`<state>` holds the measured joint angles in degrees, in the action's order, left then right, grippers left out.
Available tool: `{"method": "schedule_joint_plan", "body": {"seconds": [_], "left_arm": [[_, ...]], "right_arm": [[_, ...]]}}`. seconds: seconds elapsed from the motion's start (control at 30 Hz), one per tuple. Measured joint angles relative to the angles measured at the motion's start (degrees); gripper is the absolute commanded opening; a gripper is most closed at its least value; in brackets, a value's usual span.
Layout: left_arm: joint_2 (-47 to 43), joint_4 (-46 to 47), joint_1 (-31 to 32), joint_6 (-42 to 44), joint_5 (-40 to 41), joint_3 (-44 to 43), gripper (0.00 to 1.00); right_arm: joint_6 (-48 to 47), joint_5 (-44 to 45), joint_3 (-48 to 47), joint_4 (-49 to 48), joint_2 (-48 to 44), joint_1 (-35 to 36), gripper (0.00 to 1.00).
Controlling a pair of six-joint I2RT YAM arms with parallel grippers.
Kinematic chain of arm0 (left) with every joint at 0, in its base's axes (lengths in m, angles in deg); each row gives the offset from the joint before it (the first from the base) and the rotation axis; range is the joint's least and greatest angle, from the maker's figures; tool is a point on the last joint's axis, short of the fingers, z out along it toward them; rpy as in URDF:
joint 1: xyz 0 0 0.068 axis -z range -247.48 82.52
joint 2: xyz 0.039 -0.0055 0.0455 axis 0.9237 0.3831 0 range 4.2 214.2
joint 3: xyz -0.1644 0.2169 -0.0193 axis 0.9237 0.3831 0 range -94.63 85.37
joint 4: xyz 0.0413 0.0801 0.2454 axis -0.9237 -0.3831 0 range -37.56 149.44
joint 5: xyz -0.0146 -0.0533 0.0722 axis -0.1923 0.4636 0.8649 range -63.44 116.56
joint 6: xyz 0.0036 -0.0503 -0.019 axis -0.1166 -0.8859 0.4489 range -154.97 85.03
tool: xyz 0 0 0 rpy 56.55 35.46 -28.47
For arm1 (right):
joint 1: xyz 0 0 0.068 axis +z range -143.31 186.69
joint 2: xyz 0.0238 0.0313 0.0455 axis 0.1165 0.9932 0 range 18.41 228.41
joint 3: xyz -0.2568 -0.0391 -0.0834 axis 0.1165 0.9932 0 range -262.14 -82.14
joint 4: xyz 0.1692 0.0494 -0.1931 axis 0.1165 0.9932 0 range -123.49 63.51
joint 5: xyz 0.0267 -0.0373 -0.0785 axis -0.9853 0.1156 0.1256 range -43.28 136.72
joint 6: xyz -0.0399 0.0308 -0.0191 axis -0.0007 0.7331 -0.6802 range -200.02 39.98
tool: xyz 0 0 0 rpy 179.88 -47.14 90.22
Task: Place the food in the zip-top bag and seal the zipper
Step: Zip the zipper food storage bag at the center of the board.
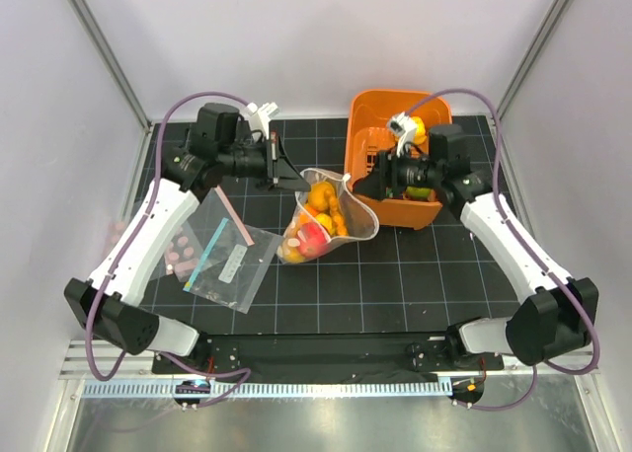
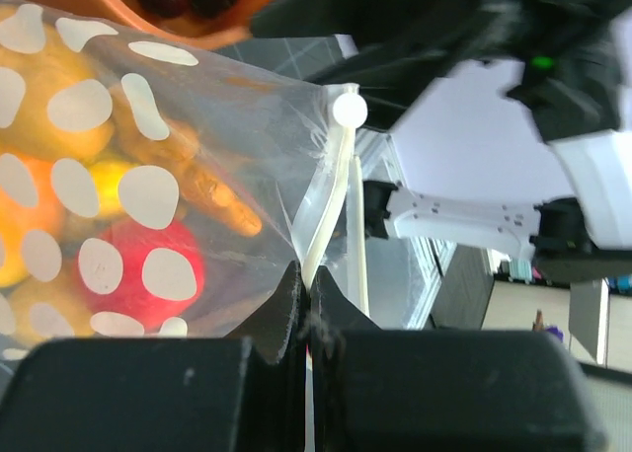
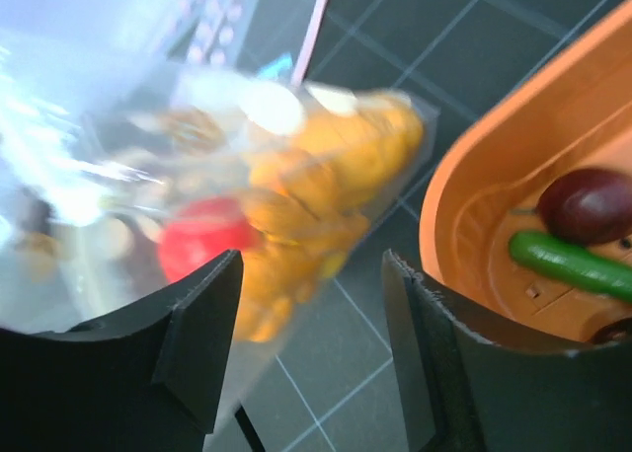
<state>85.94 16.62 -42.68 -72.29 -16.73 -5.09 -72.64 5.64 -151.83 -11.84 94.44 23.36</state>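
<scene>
Zip-top bag point(image 1: 360, 220) mid-table, just beside the orange basket point(image 1: 370, 116), food point(image 1: 318, 225) inside, mouth gaping — left gripper point(image 2: 306, 289) clamped on the zipper point(image 2: 321, 210) edge, right gripper point(image 3: 308, 274) wide open and empty beside the bag. Filling looks unfinished: a dark purple piece point(image 3: 591, 203) and a green one point(image 3: 568, 263) lie in the basket, so right must pick those before sealing — basket wall crowds the reach; teal-strip bag point(image 1: 229, 260) lies well left.

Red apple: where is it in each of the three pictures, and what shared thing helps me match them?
Top external: red apple at centre, low inside the dotted bag.
Left wrist: the apple is lower left, behind the bag's white dots.
Right wrist: the apple is left of centre, blurred through the plastic.
Shared landmark: the orange basket, beside the bag in every view.
</scene>
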Motion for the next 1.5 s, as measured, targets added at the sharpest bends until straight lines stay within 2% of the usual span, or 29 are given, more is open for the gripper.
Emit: {"method": "schedule_joint_plan", "body": {"seconds": [0.07,0.17,0.4,0.63,0.73,0.83,0.87,0.93,0.97,1.03,1.07,1.17,1.3,1.37,1.5], "left_arm": [[-1.62,0.28,0.00,0.35,-1.88,1.53,0.00],[-3.96,1.68,0.00,0.52,-4.35,3.80,0.00],[-7.54,4.72,0.13,0.50,-9.53,7.89,0.00],[-7.65,6.01,0.66,0.48,-11.89,8.83,0.00],[-7.63,6.34,0.76,0.48,-12.44,8.83,0.00],[-7.58,6.54,0.90,0.48,-12.92,8.83,0.00],[-7.52,6.62,0.98,0.48,-13.18,8.83,0.00],[-7.39,6.67,1.16,0.46,-13.62,8.83,0.00],[-7.30,6.71,1.29,0.46,-13.77,8.83,0.00],[-7.08,6.82,1.42,0.37,-13.84,8.76,0.00],[-6.93,6.82,1.46,0.33,-13.88,8.57,0.00],[-6.40,7.02,1.46,0.31,-13.86,7.85,0.01],[-6.03,6.93,1.46,0.63,-13.09,7.37,0.33],[-6.03,5.92,1.51,1.86,-10.73,7.10,0.42],[-6.01,1.90,1.51,5.20,-5.53,6.78,0.49]], "right_arm": [[0.09,-2.25,6.95,-5.99,-1.44,-0.02,0.76],[-1.40,-4.83,14.40,-11.15,-4.46,-0.02,0.81],[-8.74,-13.51,14.82,-18.25,-6.38,0.13,0.81],[-14.08,-20.20,13.62,-20.02,-6.38,3.04,0.77],[-16.09,-22.91,12.31,-20.17,-6.40,4.28,0.70],[-17.88,-25.31,10.16,-19.32,-6.40,5.11,0.68],[-18.67,-25.88,9.25,-18.64,-6.40,5.42,0.63],[-20.33,-26.73,7.61,-17.57,-6.43,6.12,0.45],[-21.05,-27.12,7.08,-17.00,-6.54,6.40,0.28],[-22.14,-27.67,6.58,-15.91,-6.82,6.78,0.13],[-22.62,-27.89,6.47,-15.52,-6.84,6.86,0.01],[-23.80,-28.50,6.34,-13.77,-6.86,7.02,0.01],[-23.91,-28.22,6.32,-12.37,-7.08,7.02,0.01],[-22.16,-27.61,6.25,-12.31,-7.13,7.02,0.01],[-15.58,-25.62,5.90,-12.33,-7.13,7.02,0.01]]}}
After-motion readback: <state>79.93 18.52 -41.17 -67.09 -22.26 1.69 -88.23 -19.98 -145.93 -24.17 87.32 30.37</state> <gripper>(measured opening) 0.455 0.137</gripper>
